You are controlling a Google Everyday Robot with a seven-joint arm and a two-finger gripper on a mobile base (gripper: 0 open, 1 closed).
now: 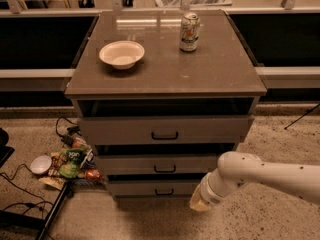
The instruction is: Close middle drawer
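The middle drawer (160, 164) is the second grey wooden front of the cabinet (165, 79), with a small dark handle at its centre. A dark gap shows above its low front panel. My gripper (200, 202) is at the end of the white arm, low at the cabinet's lower right corner. It hangs in front of the right end of the drawers, apart from the middle drawer's front.
The top drawer (165, 130) stands slightly out with a dark gap above it. A white bowl (121, 54) and a drink can (189, 32) stand on the cabinet top. Snack bags (72, 161), a small white dish (40, 164) and cables lie on the floor at left.
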